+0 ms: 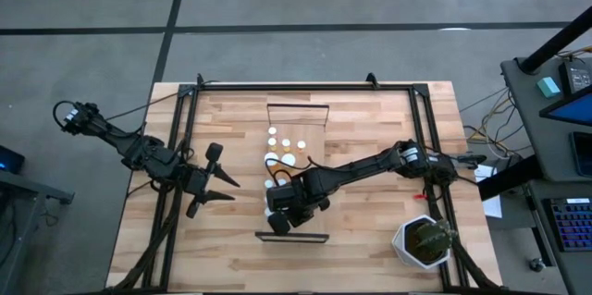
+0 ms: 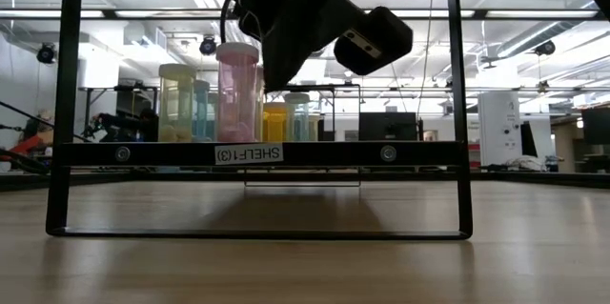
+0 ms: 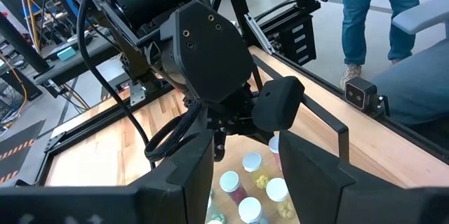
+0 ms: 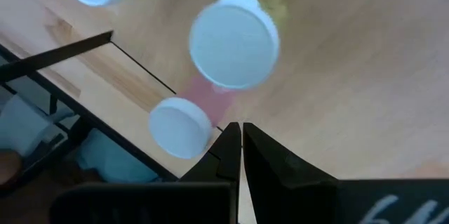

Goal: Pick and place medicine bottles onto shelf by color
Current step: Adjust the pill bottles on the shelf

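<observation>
Right gripper (image 1: 280, 204) low over near end of shelf (image 1: 319, 170), fingers (image 4: 228, 150) pressed shut, empty, just beside pink bottle (image 4: 235, 41). Medicine bottles (image 1: 285, 144) clustered upright on shelf, white caps up; pink one (image 2: 236, 90) nearest front rail labelled SHELF. Left gripper (image 1: 217, 179) parked beside shelf above table (image 1: 370, 115), fingers (image 3: 186, 175) partly open, holding nothing. Potted plant (image 1: 424, 242) at table corner.

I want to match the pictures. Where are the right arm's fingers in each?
High view: middle, right fingers over the shelf.
Low view: top middle, by the pink bottle.
Left wrist view: centre, above the bottles.
Right wrist view: bottom middle, shut.
Shared landmark: the white-capped bottles.
</observation>
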Robot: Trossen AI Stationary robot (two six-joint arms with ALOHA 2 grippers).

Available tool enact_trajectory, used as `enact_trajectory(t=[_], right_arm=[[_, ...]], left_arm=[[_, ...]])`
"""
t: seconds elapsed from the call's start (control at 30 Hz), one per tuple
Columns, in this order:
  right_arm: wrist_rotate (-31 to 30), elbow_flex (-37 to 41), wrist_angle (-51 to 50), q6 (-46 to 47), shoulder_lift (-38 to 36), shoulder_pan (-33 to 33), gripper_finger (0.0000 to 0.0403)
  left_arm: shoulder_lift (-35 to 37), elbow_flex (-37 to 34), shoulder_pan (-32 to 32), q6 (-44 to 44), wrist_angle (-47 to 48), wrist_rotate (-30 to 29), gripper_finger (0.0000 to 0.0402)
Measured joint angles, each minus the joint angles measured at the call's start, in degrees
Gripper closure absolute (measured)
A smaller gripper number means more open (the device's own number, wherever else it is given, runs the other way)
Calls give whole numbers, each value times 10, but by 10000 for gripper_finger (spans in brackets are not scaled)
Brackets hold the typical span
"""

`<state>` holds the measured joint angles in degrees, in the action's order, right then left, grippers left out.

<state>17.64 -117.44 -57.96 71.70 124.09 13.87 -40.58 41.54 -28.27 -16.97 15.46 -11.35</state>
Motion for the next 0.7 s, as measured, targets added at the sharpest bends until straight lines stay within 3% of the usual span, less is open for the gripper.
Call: enact_trajectory(t=[0.7], right_arm=[[-8,1,47,2,1,-3,394]], left_arm=[[0,0,0,0,0,0,257]])
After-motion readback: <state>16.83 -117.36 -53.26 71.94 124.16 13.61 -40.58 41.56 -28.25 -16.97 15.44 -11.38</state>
